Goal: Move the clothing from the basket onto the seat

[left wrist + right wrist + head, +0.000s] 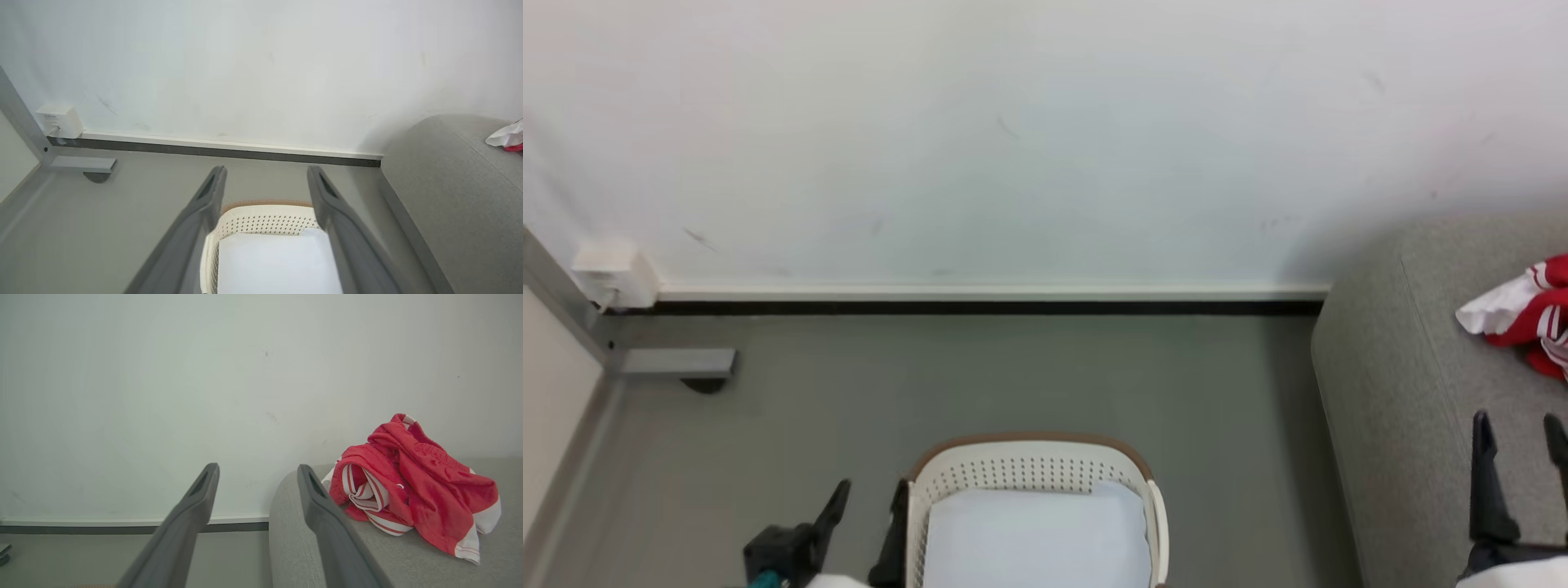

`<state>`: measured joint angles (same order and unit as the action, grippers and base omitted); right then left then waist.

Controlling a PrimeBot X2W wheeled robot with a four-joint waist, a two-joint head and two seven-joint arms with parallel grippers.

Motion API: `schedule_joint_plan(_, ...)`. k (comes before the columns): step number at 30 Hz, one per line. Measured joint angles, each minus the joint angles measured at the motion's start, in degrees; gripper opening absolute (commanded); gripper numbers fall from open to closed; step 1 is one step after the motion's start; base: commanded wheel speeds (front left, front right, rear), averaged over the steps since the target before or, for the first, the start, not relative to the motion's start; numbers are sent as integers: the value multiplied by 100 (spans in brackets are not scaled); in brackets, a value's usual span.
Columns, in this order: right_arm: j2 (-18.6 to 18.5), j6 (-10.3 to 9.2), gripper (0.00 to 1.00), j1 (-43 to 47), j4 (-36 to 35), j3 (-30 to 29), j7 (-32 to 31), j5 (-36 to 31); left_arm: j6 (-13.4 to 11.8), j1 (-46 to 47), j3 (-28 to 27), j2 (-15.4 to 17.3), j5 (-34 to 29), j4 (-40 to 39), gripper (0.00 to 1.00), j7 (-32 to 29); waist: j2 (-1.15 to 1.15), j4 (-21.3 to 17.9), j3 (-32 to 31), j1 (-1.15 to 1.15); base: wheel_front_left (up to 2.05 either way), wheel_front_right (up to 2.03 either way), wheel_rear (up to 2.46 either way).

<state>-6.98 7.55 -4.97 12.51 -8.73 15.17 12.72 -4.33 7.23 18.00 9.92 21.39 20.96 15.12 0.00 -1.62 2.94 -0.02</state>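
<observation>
The clothing (pixel 408 490), a crumpled red heap with white striped trim, lies on the seat (pixel 408 563), a grey fabric sofa; its edge also peeks in as clothing (pixel 1531 314) on the seat (pixel 1405 384) and as clothing (pixel 508 136). The white perforated basket (pixel 1029 469) with a brown rim sits on the floor at bottom centre, holding a pale flat lining sheet (pixel 1037 535). My left gripper (pixel 870 498) is open beside the basket's left rim; the left wrist view shows that gripper (pixel 265 173) above the basket (pixel 265 220). My right gripper (pixel 1521 429) is open over the seat, short of the clothing, with nothing in it (pixel 257 471).
A white wall with a skirting board (pixel 988 292) runs behind the grey-green floor (pixel 1013 376). At the left stand a white socket box (pixel 613 273) and a grey metal frame foot (pixel 674 363).
</observation>
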Motion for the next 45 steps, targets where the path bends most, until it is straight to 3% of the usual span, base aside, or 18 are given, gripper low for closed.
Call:
schedule_joint_plan(16,386,0,100,961,16,283,0,-225,341,-770,-989,-435,-638,-234,100,1,0,287,-520,1,0,0,0)
schedule_joint_plan(24,409,0,100,993,355,436,0,-255,487,-842,-1180,-594,-904,-261,100,0,0,324,-569,2,0,0,0)
schedule_joint_plan(38,409,0,100,975,363,499,0,-210,632,-864,-1433,-695,-1078,-260,100,1,0,321,-585,2,0,0,0)
schedule_joint_plan(39,412,1,0,978,385,500,1,-211,632,-866,-1425,-699,-1073,-230,0,0,0,320,-585,2,0,0,0)
schedule_joint_plan(45,483,1,0,1028,616,489,-100,-64,635,-946,-1435,-742,-905,9,0,-101,0,319,-580,2,0,0,0)
